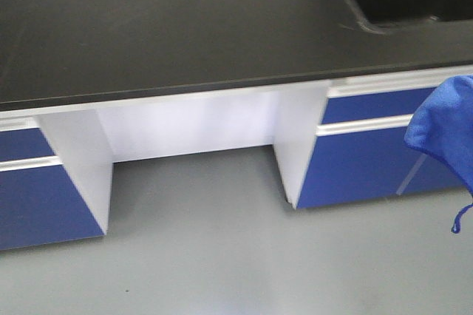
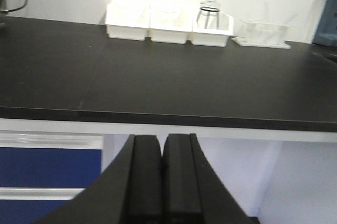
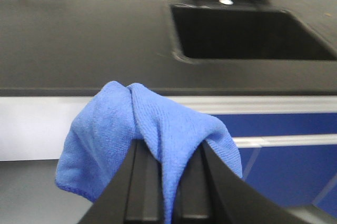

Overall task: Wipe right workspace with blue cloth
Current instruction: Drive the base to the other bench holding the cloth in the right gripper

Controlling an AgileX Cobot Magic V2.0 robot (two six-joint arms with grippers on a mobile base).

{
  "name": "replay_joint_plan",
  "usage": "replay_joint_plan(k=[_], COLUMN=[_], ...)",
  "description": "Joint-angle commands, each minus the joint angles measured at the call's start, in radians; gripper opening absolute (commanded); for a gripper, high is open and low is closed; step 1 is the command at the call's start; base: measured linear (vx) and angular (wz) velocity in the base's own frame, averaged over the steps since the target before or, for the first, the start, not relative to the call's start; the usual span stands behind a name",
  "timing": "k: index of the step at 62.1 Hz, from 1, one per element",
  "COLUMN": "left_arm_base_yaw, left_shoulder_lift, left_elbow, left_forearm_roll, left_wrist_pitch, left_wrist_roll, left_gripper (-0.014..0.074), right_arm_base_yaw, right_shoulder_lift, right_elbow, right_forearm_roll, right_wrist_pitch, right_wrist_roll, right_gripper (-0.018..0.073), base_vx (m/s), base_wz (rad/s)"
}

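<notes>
The blue cloth point(image 3: 152, 124) hangs bunched over the tips of my right gripper point(image 3: 168, 149), which is shut on a fold of it, in front of and higher than a bench edge. In the front view the blue cloth point(image 1: 443, 130) shows at the right edge with its loop string point(image 1: 462, 219) dangling; the gripper itself is out of that frame. My left gripper point(image 2: 161, 140) is shut with nothing in it, in front of the bench and higher than its top. The right workspace is in view.
Ahead is a black benchtop point(image 1: 185, 34) with white trays point(image 2: 168, 24) and a clear rack point(image 2: 263, 34) at its back. A sunken sink point(image 3: 247, 34) lies at the right. Below are blue drawers point(image 1: 362, 160), a white knee recess point(image 1: 192, 130) and grey floor point(image 1: 222, 256).
</notes>
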Motion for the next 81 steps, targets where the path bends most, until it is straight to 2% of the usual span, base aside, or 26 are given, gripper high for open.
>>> replay_joint_plan(k=[1,81], left_arm_base_yaw=[-0.004,-0.004], left_shoulder_lift=[-0.017,-0.017], left_elbow=[0.032,0.032], left_forearm_roll=[0.0,0.0], left_wrist_pitch=[-0.086,-0.086], left_wrist_roll=[-0.008,-0.008], left_gripper=[-0.0006,-0.0006], right_arm_base_yaw=[-0.003,-0.003], right_shoulder_lift=[0.004,0.004], right_elbow=[-0.029,-0.029], right_forearm_roll=[0.0,0.0], right_wrist_pitch=[-0.076,-0.076], right_wrist_roll=[-0.004,-0.004], right_gripper=[0.0,0.0], base_vx=[-0.19,-0.18], base_wz=[-0.37,-0.54])
